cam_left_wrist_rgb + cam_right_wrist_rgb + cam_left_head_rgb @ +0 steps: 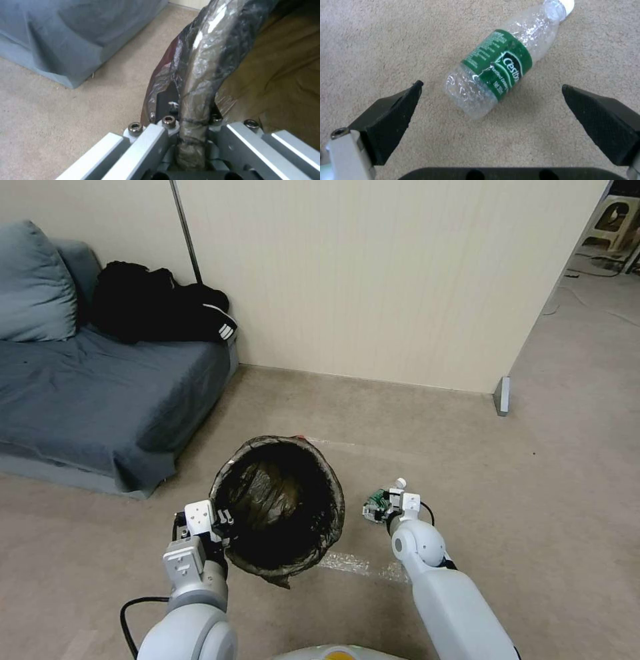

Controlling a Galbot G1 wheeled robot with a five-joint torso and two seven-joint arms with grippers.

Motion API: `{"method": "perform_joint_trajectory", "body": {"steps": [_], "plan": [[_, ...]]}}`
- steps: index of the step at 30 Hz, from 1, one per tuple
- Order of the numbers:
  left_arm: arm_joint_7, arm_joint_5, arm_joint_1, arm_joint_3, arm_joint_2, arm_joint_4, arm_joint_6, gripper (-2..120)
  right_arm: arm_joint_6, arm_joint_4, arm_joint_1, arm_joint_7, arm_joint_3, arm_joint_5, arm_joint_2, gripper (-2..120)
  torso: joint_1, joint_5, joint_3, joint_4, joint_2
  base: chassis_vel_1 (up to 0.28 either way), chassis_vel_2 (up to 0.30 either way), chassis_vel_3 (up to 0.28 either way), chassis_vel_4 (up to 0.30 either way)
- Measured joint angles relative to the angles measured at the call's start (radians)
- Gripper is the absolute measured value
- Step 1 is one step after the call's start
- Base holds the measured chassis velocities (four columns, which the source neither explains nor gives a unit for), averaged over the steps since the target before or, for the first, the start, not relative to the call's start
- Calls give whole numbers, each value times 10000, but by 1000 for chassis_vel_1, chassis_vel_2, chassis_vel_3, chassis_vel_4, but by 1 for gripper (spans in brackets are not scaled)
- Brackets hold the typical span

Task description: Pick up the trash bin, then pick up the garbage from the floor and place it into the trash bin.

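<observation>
Beige carpet (427, 433) runs out ahead of us to a cream partition wall, with a grey sofa (100, 393) off to our left carrying a black clothing heap (160, 303). Our left claw (191, 140) is clamped on the bag-wrapped rim of the trash bin (279, 503), one finger inside and one outside, and the bin sits between our arms with its mouth tilted up toward us. One bin, and it looks light; the bag film (203, 57) is slick and crinkled, so we judge the stiff rim beneath is what carries the hold.

Over on the right, our right claw (491, 97) hangs low over the carpet with its fingers (391, 117) spread wide apart, straddling the bottle (501, 67). It lies on its side just right of the bin, cap pointing away from us. One bottle, clear, with a green label, dented and seemingly empty: light, thin-walled, likely to crumple under pressure and to roll or squirt out sideways. We reckon the labelled middle is the place to pinch, across the barrel, where the paper gives some bite and the wall is stiffest.

That makes one piece of garbage that we can count on the floor, one bin, two claws at work.
</observation>
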Motion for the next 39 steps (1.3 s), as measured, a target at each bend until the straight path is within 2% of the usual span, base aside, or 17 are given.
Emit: {"method": "perform_joint_trajectory", "body": {"steps": [13,26,29,30,33,34,37,39], "plan": [[1,7,30,-13,23,10,0,0,198,-577,422,-105,200,16,111,100,0,-1,0,0,0,0,0,0,0],[7,42,82,-19,16,-44,0,0,751,-2097,997,-340,501,-99,309,99,0,-2,0,0,0,0,0,0,0],[9,56,99,-14,12,-45,0,0,1092,-2697,1171,-438,564,-243,417,86,0,-1,0,2,0,0,0,0,0],[9,56,99,-14,12,-45,0,0,1092,-2697,1171,-438,564,-243,417,86,0,-1,0,2,0,0,0,0,0],[12,64,99,-2,12,-45,0,0,1423,-3201,1310,-655,616,-425,485,71,-1,-1,0,-1,0,0,0,0,0],[12,64,99,-2,12,-45,0,0,1423,-3201,1310,-655,616,-425,485,71,-1,-1,0,-1,0,0,0,0,0],[14,101,99,58,-9,-36,-12,0,1618,-3573,1446,-823,663,-514,576,56,0,-1,0,1,0,0,0,0,0],[17,109,103,69,-11,-32,-17,0,1680,-3645,1457,-858,668,-555,600,52,0,-2,0,0,0,0,0,0,0]]}}
